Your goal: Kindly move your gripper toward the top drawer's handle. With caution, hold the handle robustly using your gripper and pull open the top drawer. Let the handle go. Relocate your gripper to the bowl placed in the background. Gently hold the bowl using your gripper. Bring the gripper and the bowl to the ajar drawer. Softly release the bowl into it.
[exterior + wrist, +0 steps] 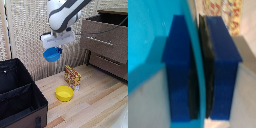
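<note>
The blue bowl (51, 54) hangs in the air above the wooden table, under my gripper (58, 46), which is shut on its rim. In the wrist view the two blue fingers (178, 70) clamp the thin blue bowl (148, 45) wall between them. The brown dresser stands at the exterior view's right; its top drawer (102, 31) is pulled out a little and shows its pale bar handle (98, 41). The bowl is well to the left of the drawer and at about its height.
A yellow bowl (64, 93) lies on the wooden table below the gripper, beside a colourful box (72, 77) that also shows in the wrist view (223, 12). A black bin (17, 95) fills the lower left. A pale curtain hangs behind.
</note>
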